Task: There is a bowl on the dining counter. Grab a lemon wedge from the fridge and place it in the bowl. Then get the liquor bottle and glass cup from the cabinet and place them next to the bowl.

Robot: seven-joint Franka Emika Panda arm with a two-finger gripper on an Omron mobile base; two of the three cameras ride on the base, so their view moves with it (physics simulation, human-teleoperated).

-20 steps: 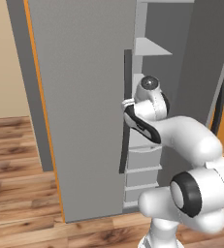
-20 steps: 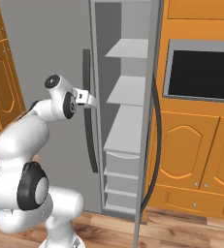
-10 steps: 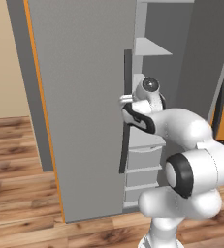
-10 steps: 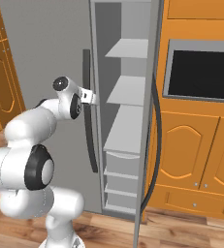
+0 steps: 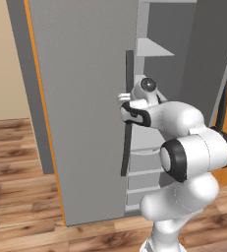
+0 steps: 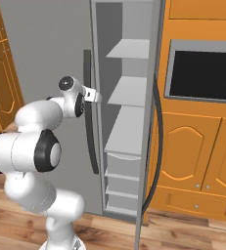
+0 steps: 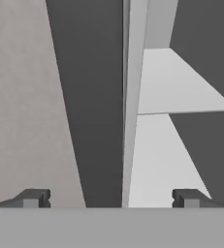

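Gripper (image 7: pixel 111 198): jaws spread wide, nothing between them; in the hand view one fingertip sits at 7 o'clock, the other at 5 o'clock.
Gripper position: at the fridge's (image 6: pixel 51 58) closed left door (image 5: pixel 80 98), just beside the dark vertical handle (image 5: pixel 127 113); whether it touches the handle I cannot tell.
Handle, hand view: dark band (image 7: pixel 91 97) running from 12 to 6 o'clock between the fingertips, nearer the left one.
Fridge right side: door (image 6: pixel 156 122) swung open, seen edge-on in the right base view, with a curved dark handle.
Shelves (image 6: pixel 129 90): pale grey, stacked in the open compartment; drawers (image 6: pixel 122 176) below them, toward 6 o'clock.
Shelves, hand view: two pale surfaces (image 7: pixel 176 82) at 1 to 4 o'clock of the door edge.
Lemon wedge: cannot make one out on the visible shelves.
Surroundings: orange cabinets (image 6: pixel 202 161) at 3 o'clock of the fridge with a black oven window (image 6: pixel 205 75); wood floor (image 5: pixel 16 162).
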